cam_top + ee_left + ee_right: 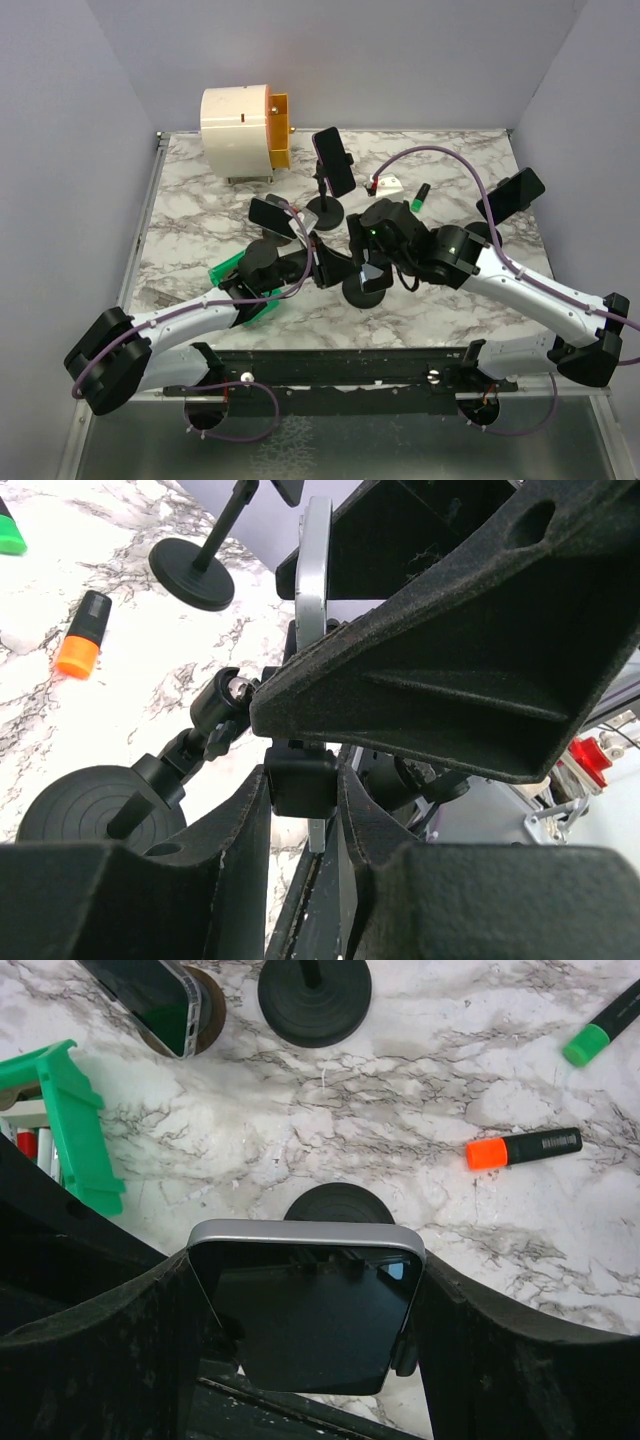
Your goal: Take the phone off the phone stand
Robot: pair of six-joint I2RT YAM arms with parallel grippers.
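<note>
Step in hand: freeing the phone from the phone stand.

- Right gripper: narrowed onto the phone, one finger on each long edge, screen facing my wrist camera.
- Left gripper: pinched on the black cradle block of the phone stand, right at the phone's silver edge.
- Phone location: seated in the cradle, above the stand's round base, mid-tabletop.

Plan:
- Left pins the stand in place.
- Right draws the phone straight out along its own plane, away from the cradle, with no twist.
- The ball joint on the neck would likely swing under a sideways pull instead of releasing the phone.
- Watch that the base does not tip.

Surroundings:
- An orange marker and a green marker lie off to one side, apart from the base.
- A second stand base and another phone sit beyond.
- A green rack is near my left arm.
- Main obstruction, in my judgement: my own two grippers crowd each other at the cradle, leaving little room to pull.
</note>
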